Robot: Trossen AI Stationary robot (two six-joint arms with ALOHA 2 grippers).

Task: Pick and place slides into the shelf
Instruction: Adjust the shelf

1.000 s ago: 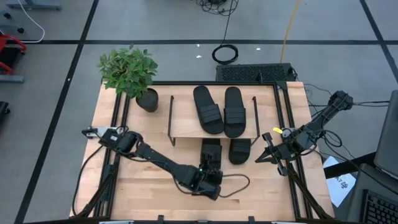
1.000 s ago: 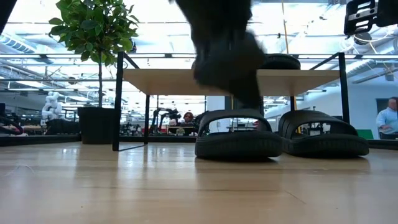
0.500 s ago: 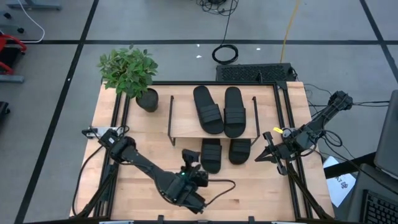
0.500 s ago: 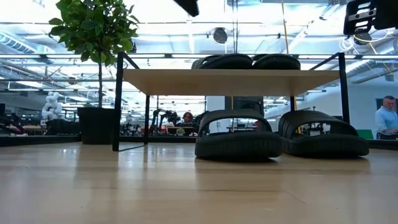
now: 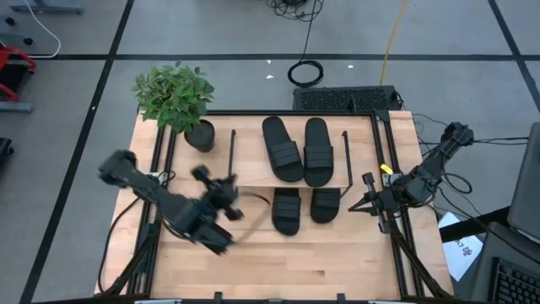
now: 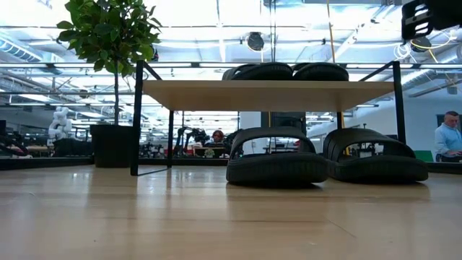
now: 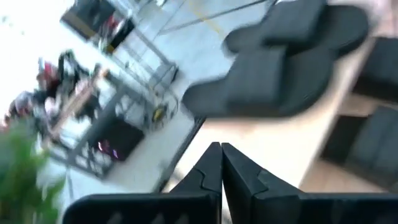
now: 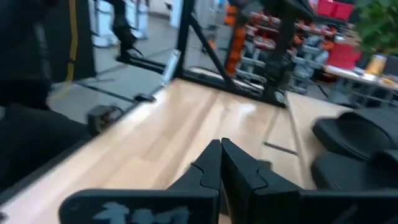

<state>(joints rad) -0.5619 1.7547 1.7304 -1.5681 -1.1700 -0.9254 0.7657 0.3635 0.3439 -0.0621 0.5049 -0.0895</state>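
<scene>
Two black slides (image 5: 283, 149) (image 5: 318, 150) lie side by side, soles down, on the shelf's light-wood top board (image 5: 250, 160). Two more slides (image 5: 287, 211) (image 5: 325, 205) rest on the table under the shelf, their near ends sticking out past the board; the low view shows them (image 6: 276, 160) (image 6: 375, 157) below the board (image 6: 267, 94). My left gripper (image 5: 221, 189), blurred, hangs above the table left of the shelf, shut and empty (image 7: 221, 163). My right gripper (image 5: 364, 203) waits at the right edge, shut (image 8: 221, 158).
A potted plant (image 5: 177, 100) stands at the far left corner, close to the shelf's left black frame (image 5: 232, 162). Bare tabletop (image 5: 321, 262) stretches along the near edge. A dark keyboard-like box (image 5: 344, 98) lies beyond the table's far edge.
My left gripper has drawn back from the left slide under the shelf, gone up out of the low view, and swung toward the table's left edge, rolling as it went. That slide stays on the table under the shelf.
</scene>
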